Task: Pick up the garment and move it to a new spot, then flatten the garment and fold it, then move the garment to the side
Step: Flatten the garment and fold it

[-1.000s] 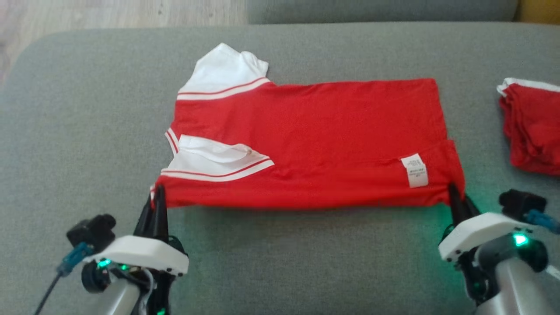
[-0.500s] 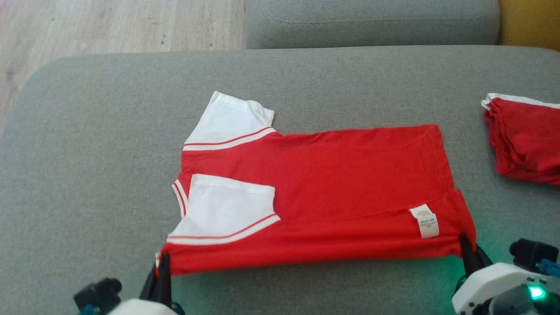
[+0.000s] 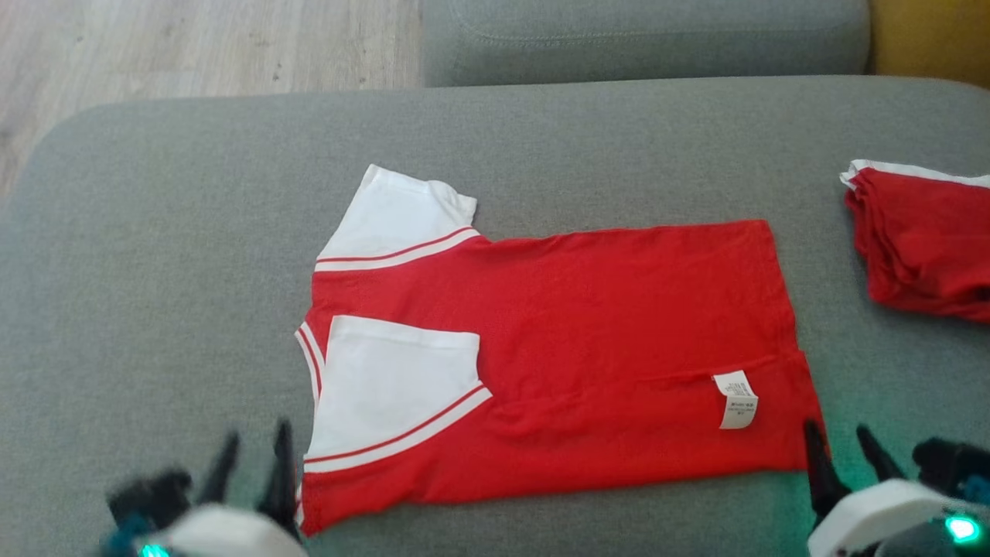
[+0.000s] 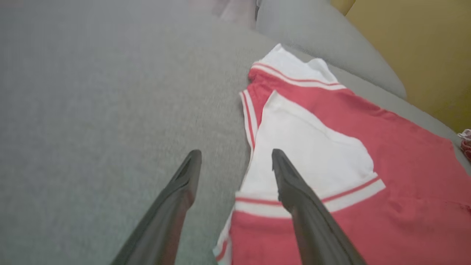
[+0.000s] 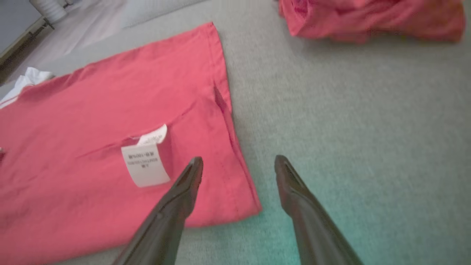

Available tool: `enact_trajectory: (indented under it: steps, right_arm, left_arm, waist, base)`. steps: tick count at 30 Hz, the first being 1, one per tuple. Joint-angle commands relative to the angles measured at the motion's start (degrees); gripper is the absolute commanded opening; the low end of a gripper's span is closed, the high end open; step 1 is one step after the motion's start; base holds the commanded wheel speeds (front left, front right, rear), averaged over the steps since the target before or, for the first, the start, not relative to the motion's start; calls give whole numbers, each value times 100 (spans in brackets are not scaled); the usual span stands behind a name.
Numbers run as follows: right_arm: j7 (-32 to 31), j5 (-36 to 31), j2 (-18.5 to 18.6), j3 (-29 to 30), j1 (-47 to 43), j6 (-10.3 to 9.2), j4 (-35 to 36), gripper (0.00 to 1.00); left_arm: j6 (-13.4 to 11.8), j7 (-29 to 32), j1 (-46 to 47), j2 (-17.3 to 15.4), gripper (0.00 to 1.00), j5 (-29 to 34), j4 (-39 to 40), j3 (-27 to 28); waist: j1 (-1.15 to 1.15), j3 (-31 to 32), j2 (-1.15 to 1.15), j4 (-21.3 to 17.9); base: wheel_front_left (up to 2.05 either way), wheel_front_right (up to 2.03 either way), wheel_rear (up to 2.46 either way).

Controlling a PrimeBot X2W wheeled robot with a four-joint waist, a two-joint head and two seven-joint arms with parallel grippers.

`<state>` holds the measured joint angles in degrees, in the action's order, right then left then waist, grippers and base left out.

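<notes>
Both spread wide, empty | garment [image 3: 603, 325] flat between left end effector [image 3: 257, 432] and right end effector [image 3: 835, 427] | each at a near corner

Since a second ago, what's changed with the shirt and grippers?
Both opened: the left gripper let go of the near left corner of the red shirt, the right gripper its near right corner; that edge now lies on the grey cushion. The shirt has been pulled nearer and its near sleeve lies flatter; the red pile at right is unchanged.
</notes>
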<state>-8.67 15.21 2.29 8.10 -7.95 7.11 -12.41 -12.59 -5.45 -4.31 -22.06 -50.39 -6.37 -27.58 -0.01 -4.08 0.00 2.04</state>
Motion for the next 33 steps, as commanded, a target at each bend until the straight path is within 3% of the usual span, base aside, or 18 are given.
enact_trajectory:
  steps: [1,5,9,18,25,33]
  right_arm:
    - [82,-61,59,-98,239,37,310,100]
    - [71,-144,59,-126,526,37,750,100]
    - [-48,-222,59,-300,872,37,1168,100]
    - [-200,-295,59,-1001,1779,37,1580,100]
    - [-66,-264,59,-1347,2250,37,1519,100]
    - [113,-207,59,-1397,2368,37,1401,100]
  left_arm:
    - [2,24,576,-249,100,110,283,305]
    - [84,511,1471,-782,100,421,666,334]
    - [347,1313,2681,-1241,100,672,877,229]
    - [1078,2771,4583,-1858,100,677,-309,93]
    - [1317,3067,5058,-1996,100,707,-1075,24]
    - [1354,3164,5170,-2016,100,708,-1541,-25]
  waist:
    - [1,-49,0,-31]
    - [1,-228,0,-128]
    - [1,-521,0,-280]
    - [1,-1378,0,-1084]
    - [1,-1992,0,-1586]
    - [1,-2260,0,-1744]
  base:
    - [0,0,0]
    - [0,0,0]
    - [0,0,0]
    - [0,0,0]
    - [0,0,0]
    - [0,0,0]
